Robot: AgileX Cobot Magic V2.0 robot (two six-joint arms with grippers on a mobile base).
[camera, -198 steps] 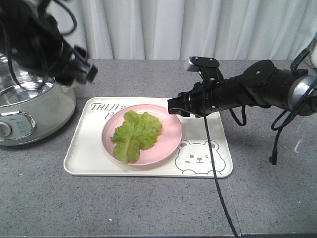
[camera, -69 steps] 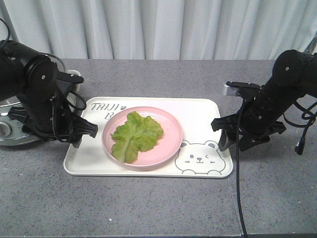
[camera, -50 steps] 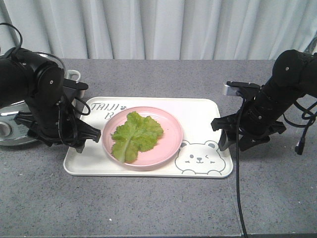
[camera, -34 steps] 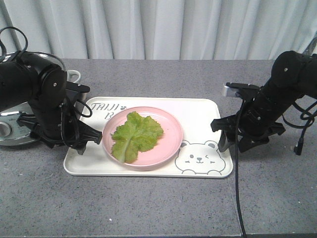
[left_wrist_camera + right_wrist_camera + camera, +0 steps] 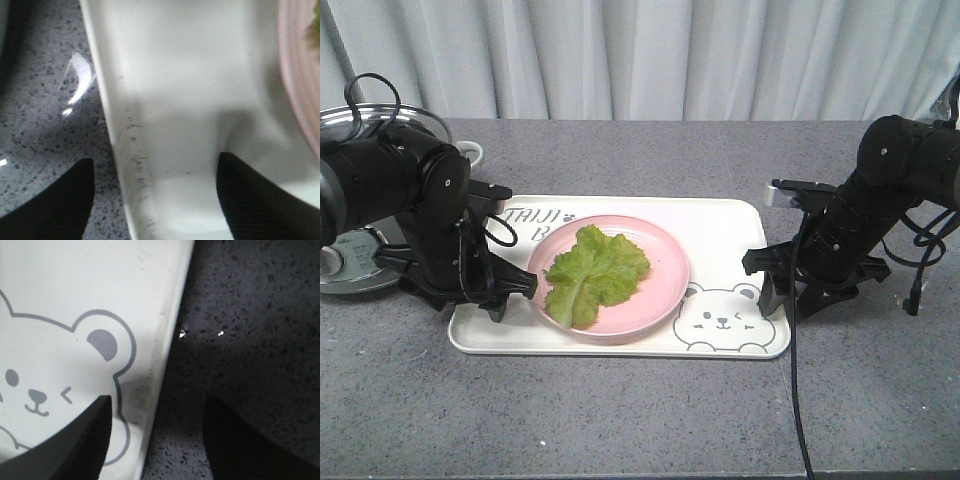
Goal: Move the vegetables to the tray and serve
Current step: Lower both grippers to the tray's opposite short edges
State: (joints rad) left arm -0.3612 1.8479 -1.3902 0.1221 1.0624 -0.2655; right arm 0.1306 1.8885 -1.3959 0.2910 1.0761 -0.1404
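on the tray, lettering reads "taiji"; left gripper and right gripper point down, jaws wide astride its rims, empty.

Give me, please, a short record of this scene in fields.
surface: grey speckled counter
tray: cream-white with a bear drawing, resting on the counter
pink plate: on the tray, left of its middle
lettuce leaf: lying flat on the pink plate
left hand: open, straddling the tray's left rim
right hand: open, straddling the tray's right rim beside the bear
cooker: on the counter left of the tray, partly hidden by the left arm
stage: tray not yet lifted
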